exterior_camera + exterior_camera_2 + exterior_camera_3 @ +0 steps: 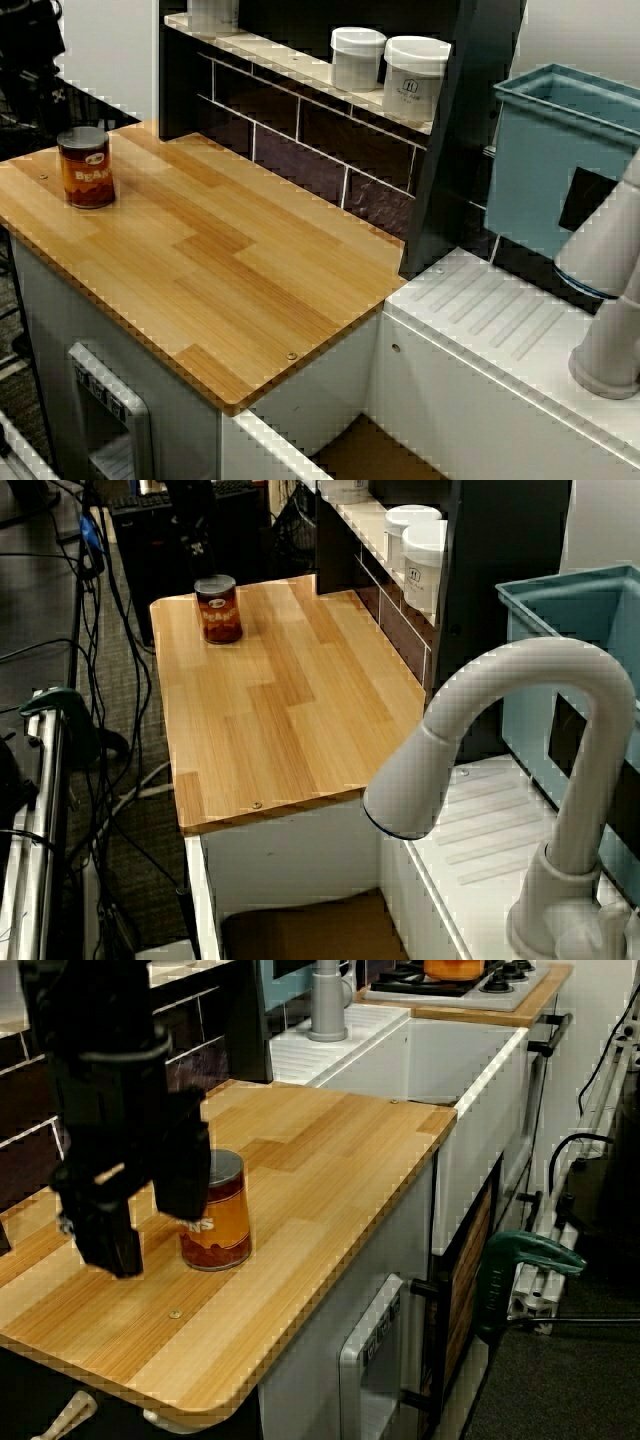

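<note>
Bean can upright on wooden counter — hand hanging downward nearby, fingers apart

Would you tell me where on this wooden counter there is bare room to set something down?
The wooden counter is bare from the bean can across to the edge by the sink, and along the tiled backsplash. It is crowded only at the can's corner, where the open gripper stands close by it.

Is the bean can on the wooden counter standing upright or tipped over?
Upright: the bean can stands on its base on the wooden counter, lid facing up, in all three views.
</note>
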Tool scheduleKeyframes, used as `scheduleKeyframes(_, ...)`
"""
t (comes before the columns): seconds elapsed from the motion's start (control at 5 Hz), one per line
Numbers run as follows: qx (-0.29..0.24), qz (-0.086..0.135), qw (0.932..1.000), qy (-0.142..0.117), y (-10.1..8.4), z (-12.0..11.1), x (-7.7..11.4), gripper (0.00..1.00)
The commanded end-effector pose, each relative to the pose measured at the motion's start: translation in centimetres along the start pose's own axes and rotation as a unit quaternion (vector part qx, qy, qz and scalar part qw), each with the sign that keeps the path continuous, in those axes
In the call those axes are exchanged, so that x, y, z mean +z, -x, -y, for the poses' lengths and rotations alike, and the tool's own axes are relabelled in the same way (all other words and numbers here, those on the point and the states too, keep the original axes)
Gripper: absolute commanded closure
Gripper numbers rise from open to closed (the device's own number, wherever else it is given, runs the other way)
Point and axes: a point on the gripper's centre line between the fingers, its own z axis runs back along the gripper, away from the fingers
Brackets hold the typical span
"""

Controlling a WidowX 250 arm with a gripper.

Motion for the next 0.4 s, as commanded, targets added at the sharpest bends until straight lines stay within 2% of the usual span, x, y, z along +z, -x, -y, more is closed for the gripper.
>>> scheduleKeyframes(0.0, -0.027, -0.014, 0.9995, -0.009, -0.89, -0.24, -0.32, 0.00)
scheduleKeyframes(0.2, -0.042, -0.012, 0.9990, -0.001, -0.89, 0.53, -0.15, 0.00)
